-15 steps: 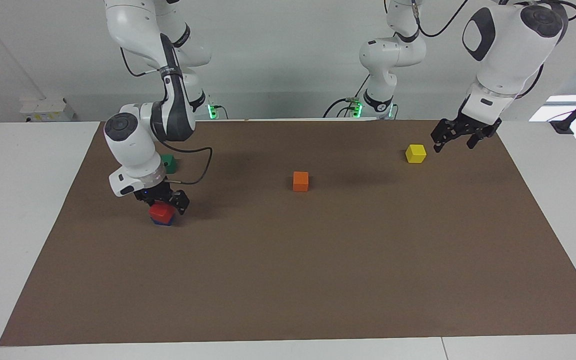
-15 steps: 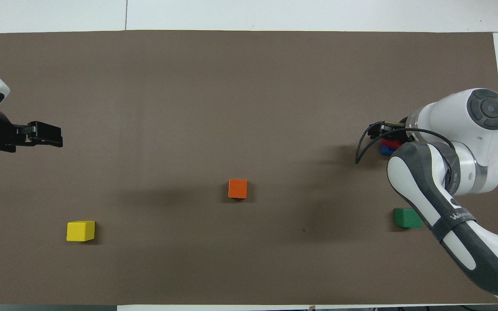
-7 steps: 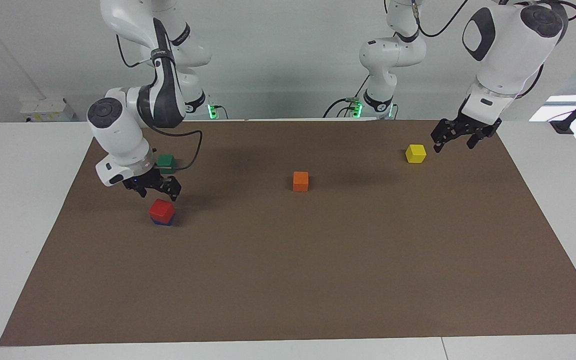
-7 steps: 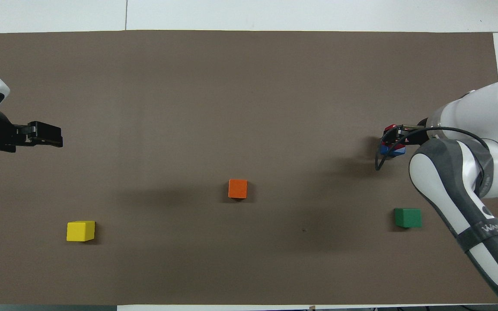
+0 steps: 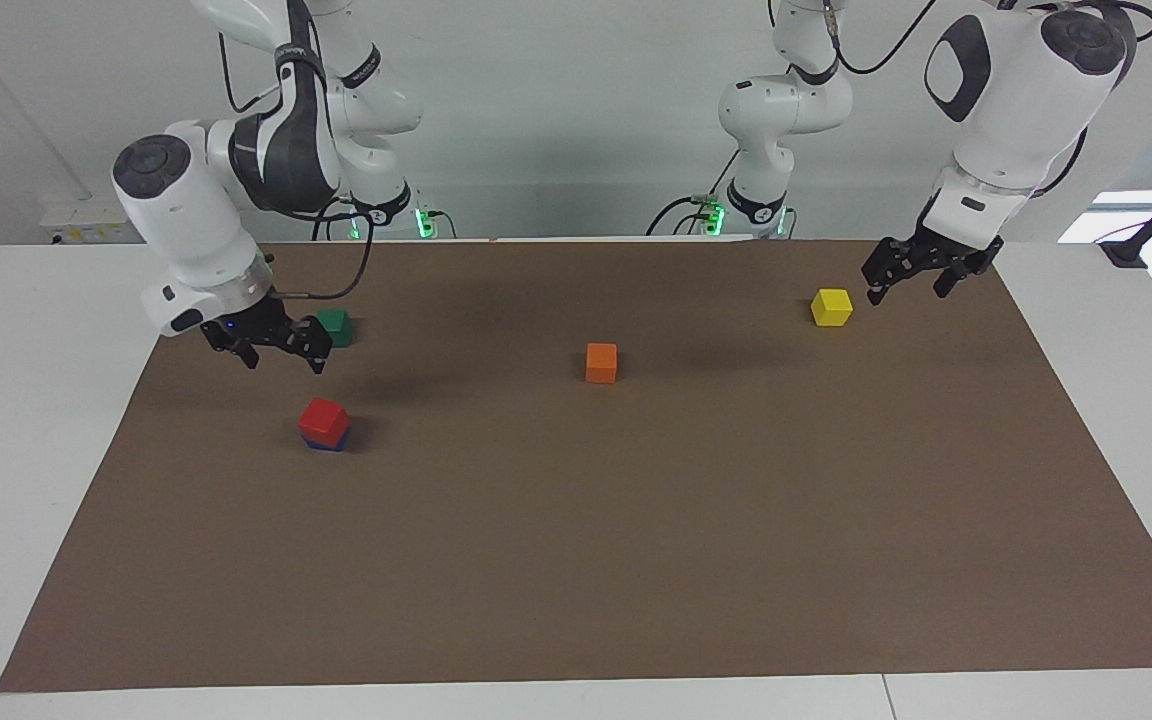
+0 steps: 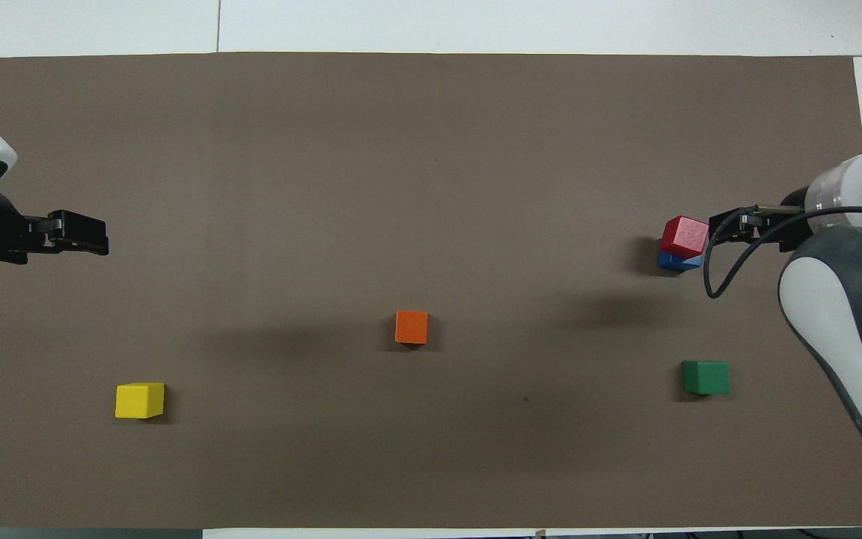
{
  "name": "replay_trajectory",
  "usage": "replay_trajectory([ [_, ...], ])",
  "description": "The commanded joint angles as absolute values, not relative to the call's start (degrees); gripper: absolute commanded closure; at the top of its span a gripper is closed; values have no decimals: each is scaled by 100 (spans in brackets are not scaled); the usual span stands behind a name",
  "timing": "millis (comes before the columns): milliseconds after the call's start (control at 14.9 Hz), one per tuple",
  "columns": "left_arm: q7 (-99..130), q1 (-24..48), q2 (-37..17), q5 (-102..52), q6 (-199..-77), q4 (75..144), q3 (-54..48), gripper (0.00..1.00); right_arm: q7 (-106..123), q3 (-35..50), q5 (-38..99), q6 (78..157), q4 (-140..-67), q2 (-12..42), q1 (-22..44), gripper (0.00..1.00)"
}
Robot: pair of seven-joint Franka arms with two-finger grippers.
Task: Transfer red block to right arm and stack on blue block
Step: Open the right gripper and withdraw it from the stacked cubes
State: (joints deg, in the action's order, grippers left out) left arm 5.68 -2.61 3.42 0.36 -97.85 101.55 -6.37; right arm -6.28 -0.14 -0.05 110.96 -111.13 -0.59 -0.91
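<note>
Right tool (image 5: 281,350) open, empty, above mat (image 5: 636,560).

The brown mat (image 5: 636,560) looks matt and paper-like. The red block (image 5: 323,419) shows a smooth, faintly speckled painted face. The right arm (image 5: 191,215) has glossy white plastic shells.

You can see a big brown mat (image 5: 576,560) lying flat on the white table (image 5: 26,420). Three little blocks sit on it, well apart — an orange block (image 5: 601,362) near the middle, a yellow block (image 5: 831,307) toward one end, and a green block (image 5: 335,326) toward the other end.
</note>
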Motion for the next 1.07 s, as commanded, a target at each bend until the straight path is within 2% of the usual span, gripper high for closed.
replay_trajectory([
  [0,457,-308,413,-62,-9686,10178,-633,0,-466,9,-53,10733,-11180,-631,-132,0],
  [201,457,-308,413,-62,-9677,10178,-633,0,-133,9,-35,9909,-10900,-878,-132,0],
  [470,457,-308,413,-62,-9686,10178,-633,0,-18,-123,360,8817,-10136,-905,-141,0],
  [604,457,-308,413,-62,-9686,10178,-633,0,9,-132,326,8754,-9906,-844,-167,0],
  [805,457,-308,413,-62,-9686,10178,-633,0,70,-132,45,9314,-9835,-721,-158,3],
  [1006,457,-308,413,-62,-9677,10178,-633,0,70,-132,-70,9264,-9353,-327,-167,5],
])
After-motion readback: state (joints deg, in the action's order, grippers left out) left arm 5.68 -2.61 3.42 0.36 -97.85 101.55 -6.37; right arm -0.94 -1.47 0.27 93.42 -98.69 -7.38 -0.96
